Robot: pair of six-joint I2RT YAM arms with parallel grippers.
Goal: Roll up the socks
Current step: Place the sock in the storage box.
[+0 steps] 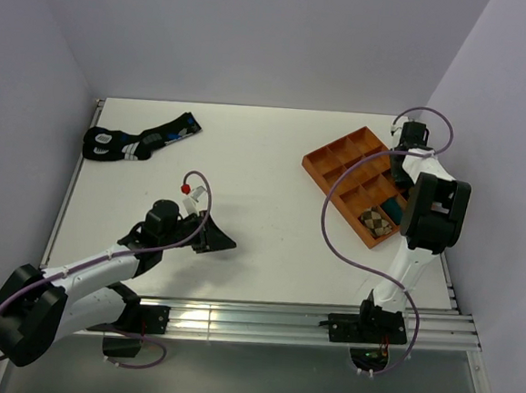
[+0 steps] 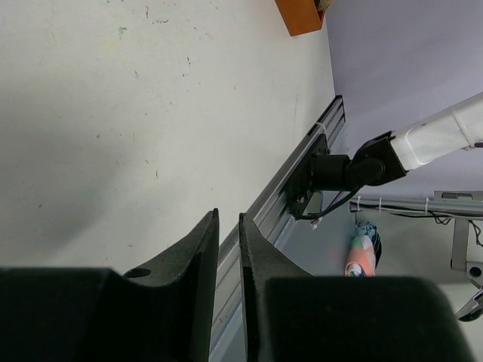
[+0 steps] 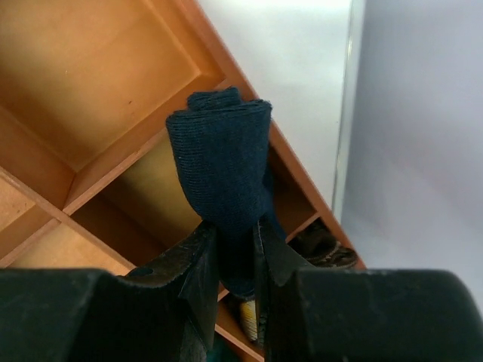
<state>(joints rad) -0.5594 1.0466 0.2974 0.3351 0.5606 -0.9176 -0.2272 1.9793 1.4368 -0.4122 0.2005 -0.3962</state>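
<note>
We hold the rolled navy sock (image 3: 223, 158) clenched in the right gripper (image 3: 235, 226) above the orange compartment tray (image 3: 90, 75), probably to drop it beside the argyle sock (image 1: 377, 224), which seems rolled there already. The left gripper (image 2: 229, 226) rests nearly closed, empty.

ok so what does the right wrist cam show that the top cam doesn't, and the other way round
Only the right wrist view: the rolled navy sock, pinched in the right gripper and held over the tray's compartments.

Only the top view: the black socks with blue and white markings at the table's far left, the left gripper near the front, and the argyle roll plainly in a near compartment (at most a sliver of it in the wrist view).

Both: the orange divided tray.
</note>
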